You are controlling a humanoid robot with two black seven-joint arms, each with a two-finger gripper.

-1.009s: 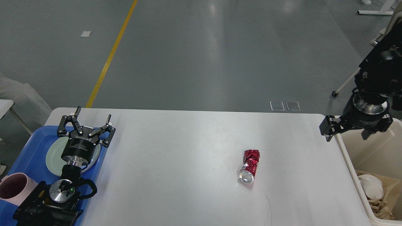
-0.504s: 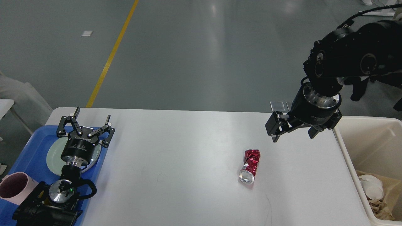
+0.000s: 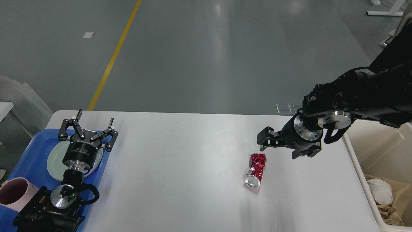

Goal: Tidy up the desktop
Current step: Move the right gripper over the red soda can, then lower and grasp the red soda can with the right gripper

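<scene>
The white desktop (image 3: 180, 167) holds one crushed red can (image 3: 256, 170), lying on its side right of centre with its silver end toward me. My right gripper (image 3: 278, 152) is open and empty. It hovers high above and to the right of the can's far end, apart from it. My left gripper (image 3: 95, 118) is open and empty, fingers pointing away from me. It is held over the right edge of the blue tray (image 3: 29, 154) at the desktop's left end.
The blue tray carries a pale green plate (image 3: 54, 162) and a pink cup (image 3: 14, 193). A cream bin (image 3: 379, 151) stands at the desktop's right end with crumpled paper and cups (image 3: 384, 196) inside. Grey floor lies beyond the far edge.
My right arm swung left from above the bin and moved nearly level over the desktop toward the can's far end. The left arm and the can stayed still.
</scene>
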